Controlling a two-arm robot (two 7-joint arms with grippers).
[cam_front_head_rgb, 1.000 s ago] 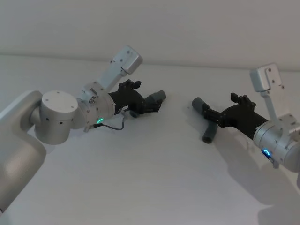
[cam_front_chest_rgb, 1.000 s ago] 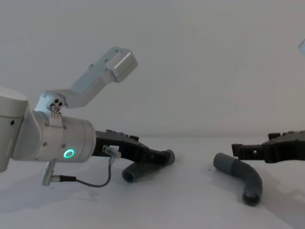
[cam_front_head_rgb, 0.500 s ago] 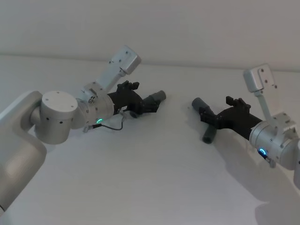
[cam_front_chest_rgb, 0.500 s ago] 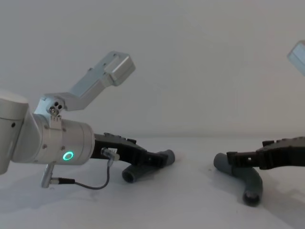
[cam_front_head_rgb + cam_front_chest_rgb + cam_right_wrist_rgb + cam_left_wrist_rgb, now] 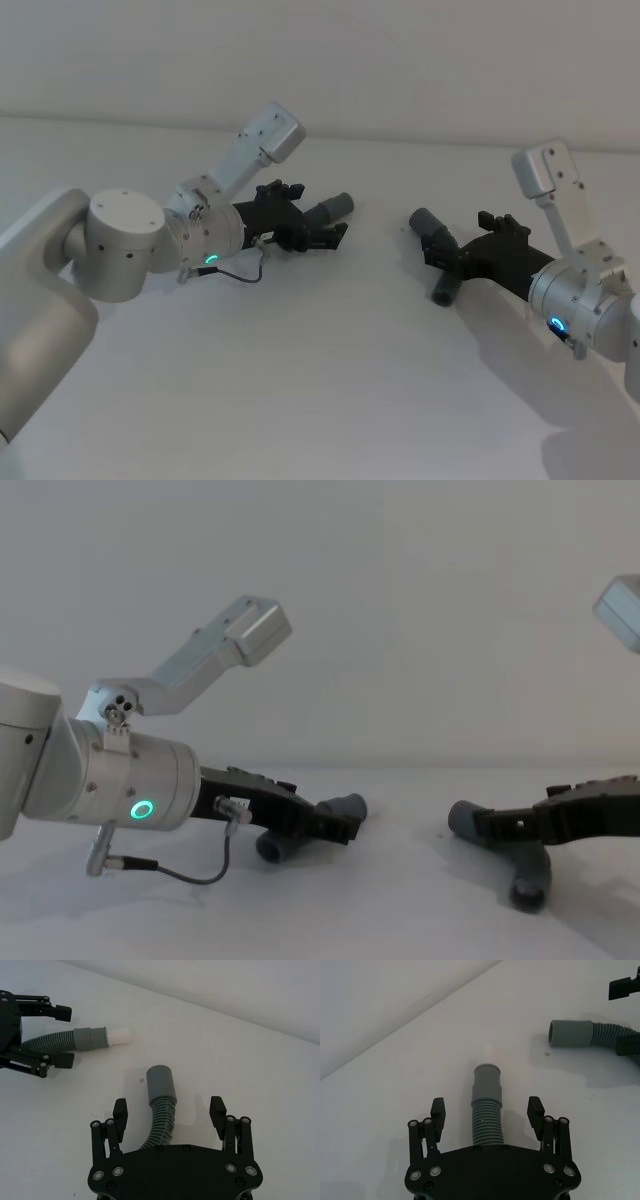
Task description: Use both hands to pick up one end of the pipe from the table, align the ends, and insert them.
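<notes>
**Spread wide, nothing gripped**

The left gripper (image 5: 326, 236) straddles one hose piece (image 5: 331, 208) lying on the table (image 5: 320, 380), its fingers spread and clear of the ribs. The right gripper (image 5: 441, 256) brackets the other piece (image 5: 428, 222) the same way, unclenched. The two pieces lie well apart.

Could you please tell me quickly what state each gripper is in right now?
Left gripper: open, jaws straddling the left pipe piece, not gripping.
Right gripper: open, jaws straddling the right pipe piece, not gripping.
</notes>
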